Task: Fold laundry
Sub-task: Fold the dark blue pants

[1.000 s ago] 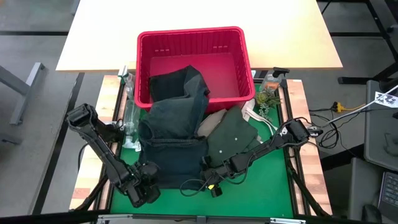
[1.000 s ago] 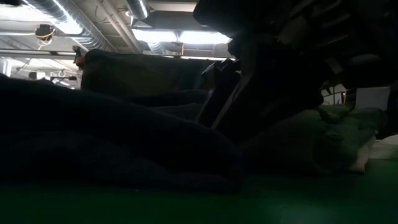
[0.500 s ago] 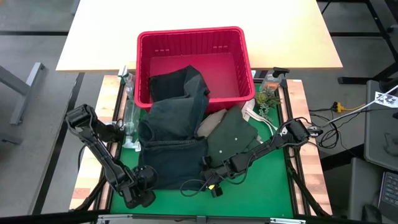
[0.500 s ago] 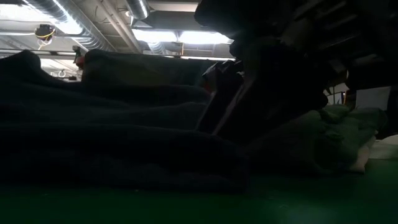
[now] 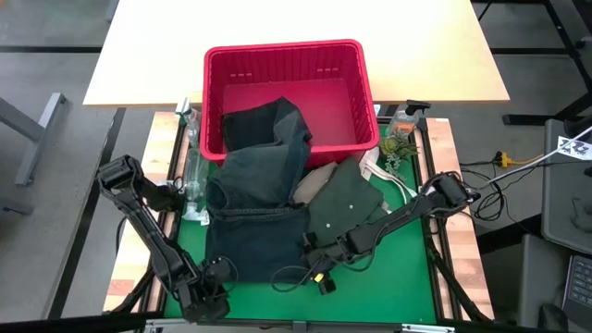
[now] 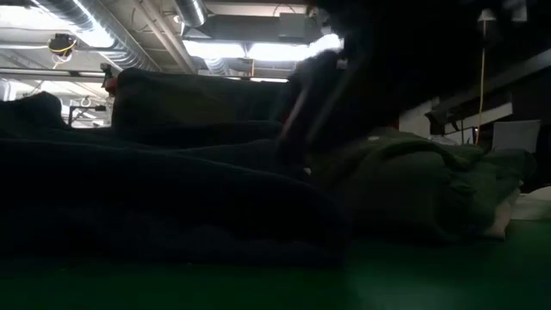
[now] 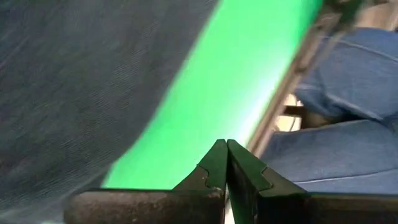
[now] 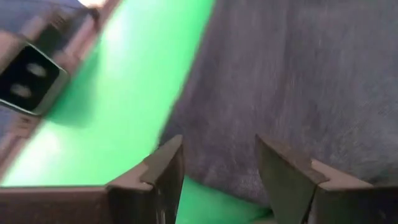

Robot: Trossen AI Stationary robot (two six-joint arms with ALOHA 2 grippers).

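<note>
Dark blue jeans hang out of the red basket onto the green mat, their lower part lying flat on it. An olive-green shirt lies bunched on the mat at the jeans' right side, with a tan piece tucked between the two. My left gripper is shut and empty above the mat's near left corner, beside the jeans' edge. My right gripper is open above the jeans' near right edge, slanting down, with nothing between its fingers.
A clear bottle stands at the mat's left edge. A spray bottle and a small plant stand at the far right, with a white item beside them. A small camera box sits at the near edge. Bare mat lies near and right.
My left gripper, still shut, has moved toward the table's near edge and now tips more steeply downward at the near left corner. My right gripper has risen a little above the jeans, still open.
</note>
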